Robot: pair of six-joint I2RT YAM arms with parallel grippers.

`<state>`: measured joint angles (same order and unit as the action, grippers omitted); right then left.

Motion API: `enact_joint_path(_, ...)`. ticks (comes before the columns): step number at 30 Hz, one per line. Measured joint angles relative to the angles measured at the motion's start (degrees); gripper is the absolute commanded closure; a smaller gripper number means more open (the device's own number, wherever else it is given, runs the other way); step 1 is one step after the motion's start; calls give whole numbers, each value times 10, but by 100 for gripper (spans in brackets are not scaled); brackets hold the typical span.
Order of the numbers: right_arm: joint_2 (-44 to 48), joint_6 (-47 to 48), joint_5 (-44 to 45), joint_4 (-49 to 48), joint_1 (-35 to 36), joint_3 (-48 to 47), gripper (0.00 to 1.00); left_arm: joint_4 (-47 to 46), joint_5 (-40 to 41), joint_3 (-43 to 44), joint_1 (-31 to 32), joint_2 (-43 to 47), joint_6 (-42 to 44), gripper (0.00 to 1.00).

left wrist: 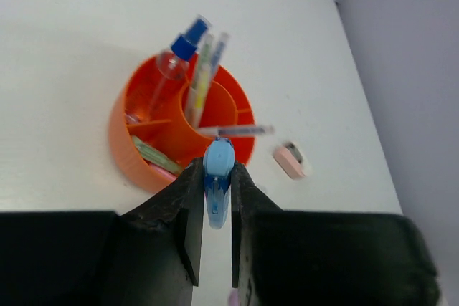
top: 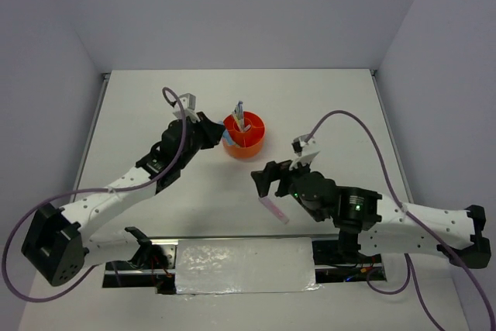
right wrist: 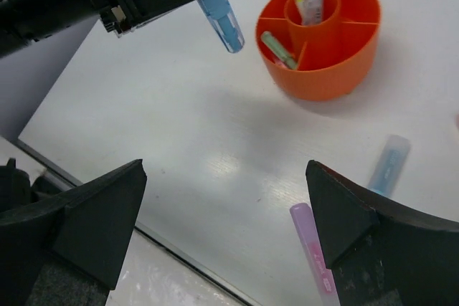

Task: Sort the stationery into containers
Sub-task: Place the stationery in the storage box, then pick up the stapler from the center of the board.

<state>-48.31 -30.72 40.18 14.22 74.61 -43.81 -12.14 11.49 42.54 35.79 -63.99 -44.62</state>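
Orange organiser (top: 245, 136): pens (left wrist: 201, 84) in centre well, green marker (right wrist: 277, 49) in outer compartment.
Left gripper (left wrist: 215, 202): pinching blue marker (left wrist: 217, 180) near the rim.
Right gripper (right wrist: 226, 177): spread, empty.
Unsorted on table (top: 155, 114): pink marker (right wrist: 313, 247), pale-blue marker (right wrist: 388, 165), eraser (left wrist: 290, 161).

We find open white table (right wrist: 179, 127) between the round orange plastic organiser (right wrist: 344, 62) and the wide-spread right tool (right wrist: 226, 202). Upright pens (left wrist: 201, 77) crowd the organiser's centre cup. The left tool (left wrist: 216, 180), clamped on a stubby blue marker (left wrist: 219, 159), stands just beside the organiser's left side, barring that approach.
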Motion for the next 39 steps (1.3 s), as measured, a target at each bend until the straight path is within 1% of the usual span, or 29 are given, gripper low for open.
enact_joint_path(6, 89, -62, 36, 111, 0, 5, 0, -24, 89, 35, 0, -98, 9, 100)
enact_joint_path(10, 125, -85, 46, 159, 0, 13, 0, -36, 125, 37, 0, -130, -1, 97)
enact_joint_path(14, 150, -95, 53, 188, 0, 15, 0, -66, 137, 37, 0, -148, -10, 93)
enact_joint_path(20, 151, -103, 57, 212, 0, 19, 0, -95, 136, 37, 0, -186, -25, 88)
enact_joint_path(21, 151, -104, 57, 216, 0, 19, 0, -96, 136, 37, 0, -191, -28, 82)
enact_joint_path(22, 151, -104, 57, 219, 0, 19, 0, -98, 135, 37, 0, -196, -33, 79)
enact_joint_path(23, 152, -104, 57, 221, 0, 19, 0, -101, 135, 37, 0, -200, -37, 68)
enact_joint_path(25, 154, -104, 57, 223, 0, 19, 0, -105, 132, 35, 0, -203, -38, 55)
enact_joint_path(26, 156, -103, 57, 223, 0, 19, 0, -110, 130, 33, 0, -203, -42, 43)
enact_joint_path(27, 157, -103, 57, 223, 0, 19, 0, -113, 129, 31, 0, -203, -40, 38)
enact_joint_path(28, 159, -103, 57, 223, 0, 19, 0, -118, 126, 30, 0, -203, -44, 28)
enact_joint_path(31, 159, -104, 57, 223, 0, 19, 0, -127, 122, 22, 0, -196, -51, 20)
enact_joint_path(36, 139, -111, 55, 227, -10, 19, 0, -123, 118, 7, 0, -158, -53, 12)
enact_joint_path(37, 128, -112, 50, 228, -24, 19, 0, -116, 118, 5, 0, -144, -53, 2)
enact_joint_path(39, 103, -111, 21, 226, -76, 19, 0, -89, 118, 6, 0, -112, -53, 1)
